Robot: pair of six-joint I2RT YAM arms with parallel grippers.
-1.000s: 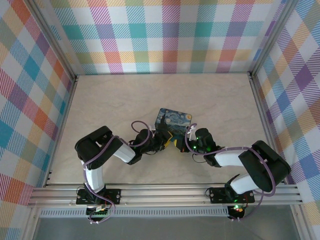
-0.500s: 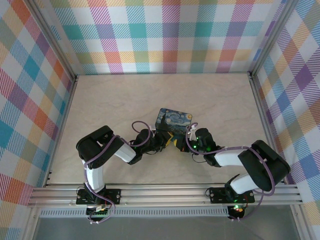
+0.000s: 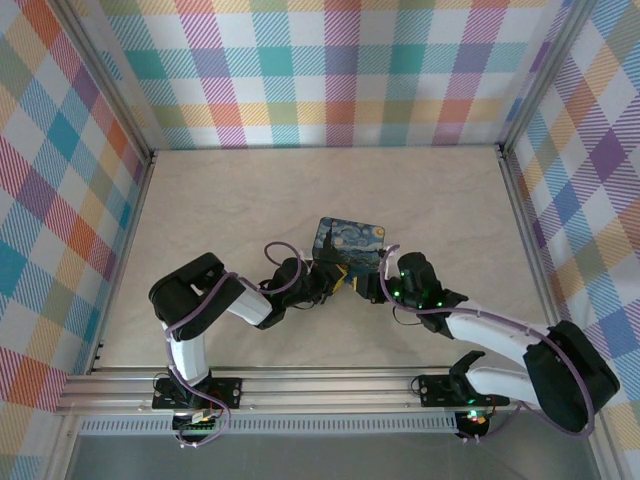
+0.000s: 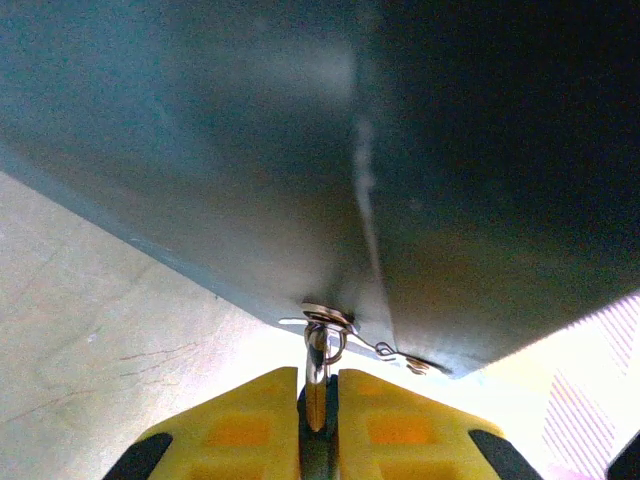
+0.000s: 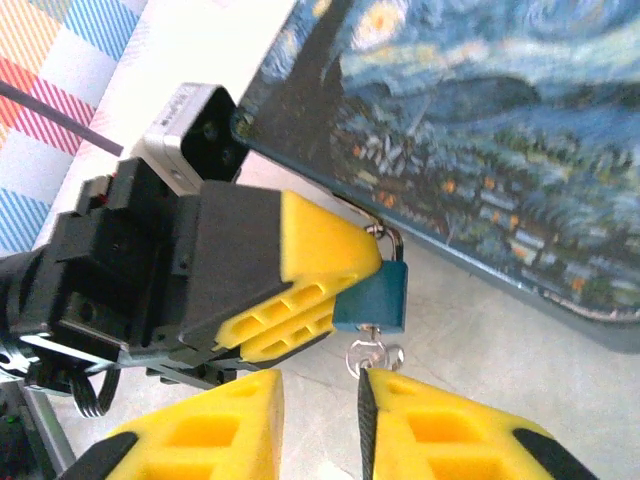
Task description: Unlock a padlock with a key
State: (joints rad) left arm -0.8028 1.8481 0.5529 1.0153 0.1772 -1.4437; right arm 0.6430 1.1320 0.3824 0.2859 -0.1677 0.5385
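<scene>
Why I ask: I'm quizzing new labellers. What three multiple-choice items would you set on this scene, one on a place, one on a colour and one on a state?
1. Where is the padlock?
A) hanging at the edge of the painted tin
B) lying loose in the middle of the table
C) flat on top of the tin's lid

2. What colour is the padlock's body?
A) red
B) teal-blue
C) white

3. How do the jaws of the right gripper stand?
A) clamped on the tin
B) clamped on the padlock
C) apart, with a gap between them

Answers:
1 A: its shackle is hooked at the tin's edge.
2 B: the teal-blue body sits in the jaws of the left gripper.
3 C: a clear gap shows between them, just below the key ring.
</scene>
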